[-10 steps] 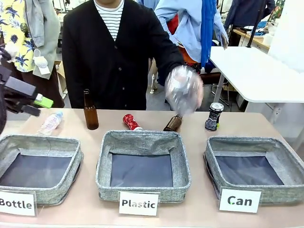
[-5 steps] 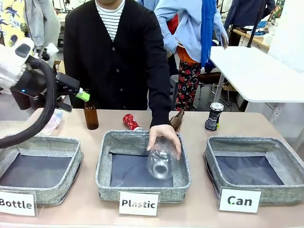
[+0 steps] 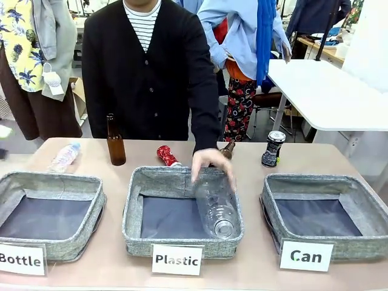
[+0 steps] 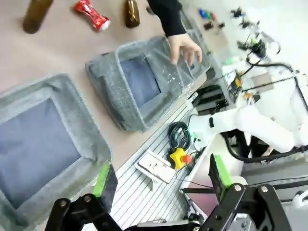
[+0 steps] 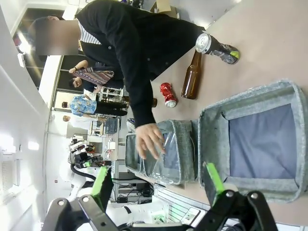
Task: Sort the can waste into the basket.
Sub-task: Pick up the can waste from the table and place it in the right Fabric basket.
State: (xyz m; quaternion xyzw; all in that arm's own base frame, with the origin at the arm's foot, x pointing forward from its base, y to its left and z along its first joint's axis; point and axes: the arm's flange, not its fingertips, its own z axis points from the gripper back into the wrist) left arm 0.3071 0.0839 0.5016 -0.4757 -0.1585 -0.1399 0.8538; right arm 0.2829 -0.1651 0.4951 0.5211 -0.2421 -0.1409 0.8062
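Red crushed can point(image 3: 168, 156) sat beyond the Plastic basket and dark can point(image 3: 273, 148) beyond the Can basket point(image 3: 315, 180); left gripper point(image 4: 160, 173) and right gripper point(image 5: 157, 179) gaped empty.

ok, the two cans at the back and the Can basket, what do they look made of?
Red can: likely thin metal, glossy red; it is crumpled and glints.
Dark can: probably metal too, dark printed wall, bare silver rim on top.
Can basket: grey woven fabric, matt, speckled weave on the walls; dark flat lining inside.

A clear plastic bottle point(image 3: 216, 209) lies in the "Plastic" basket point(image 3: 132, 206); a brown glass bottle point(image 3: 115, 144) stands upright farther back.
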